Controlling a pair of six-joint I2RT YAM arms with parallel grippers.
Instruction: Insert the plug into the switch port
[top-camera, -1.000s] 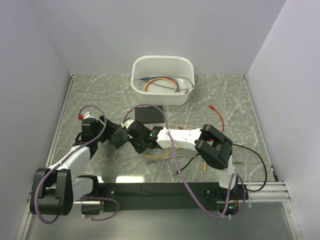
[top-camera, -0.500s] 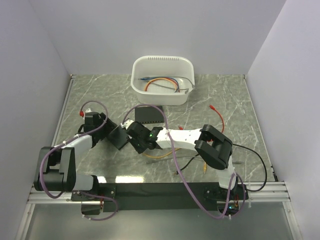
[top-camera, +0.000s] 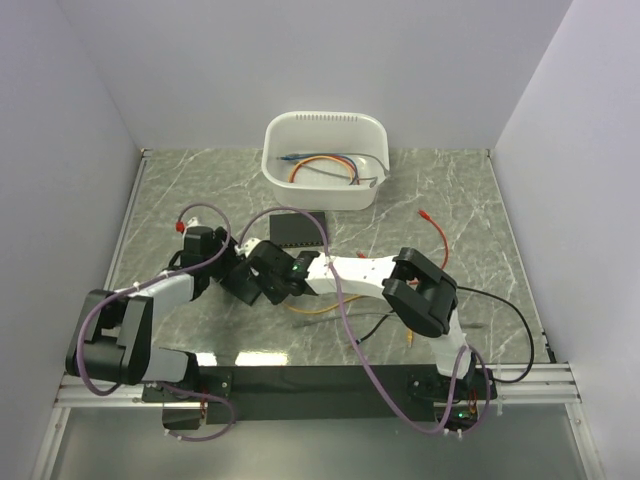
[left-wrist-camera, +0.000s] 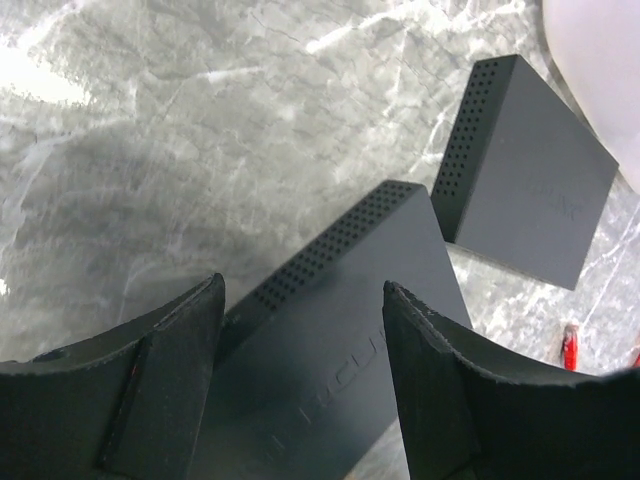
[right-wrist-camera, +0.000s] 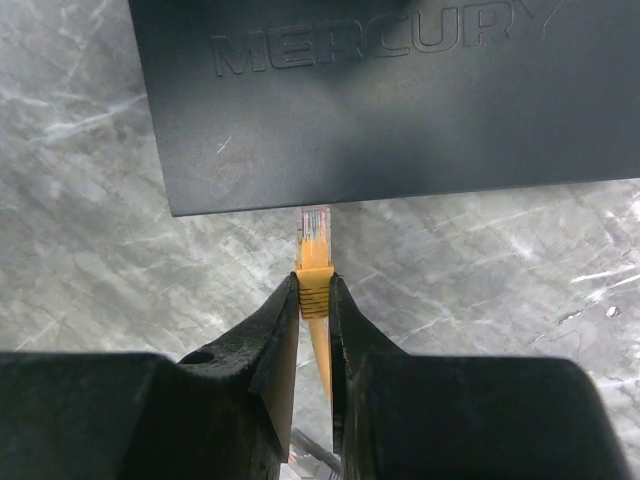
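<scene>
My left gripper (left-wrist-camera: 302, 285) is set wide across a black switch (left-wrist-camera: 340, 330), one finger at each side, near the left middle of the table (top-camera: 240, 287). My right gripper (right-wrist-camera: 314, 285) is shut on the yellow boot of an orange network cable. Its clear plug (right-wrist-camera: 313, 235) points at the near edge of the switch (right-wrist-camera: 380, 100), marked MERCURY, and its tip meets that edge. The ports are hidden under the top edge. In the top view the two grippers (top-camera: 228, 268) (top-camera: 258, 278) meet at the switch.
A second black switch (top-camera: 300, 230) lies in front of a white bin (top-camera: 325, 160) holding several cables. A red cable (top-camera: 437, 232) lies to the right. Yellow and black cables (top-camera: 320, 310) trail under the right arm.
My left gripper has shifted slightly to the right and moved lower toward the table. My right gripper has moved slightly left with the plug, closer to the switch.
</scene>
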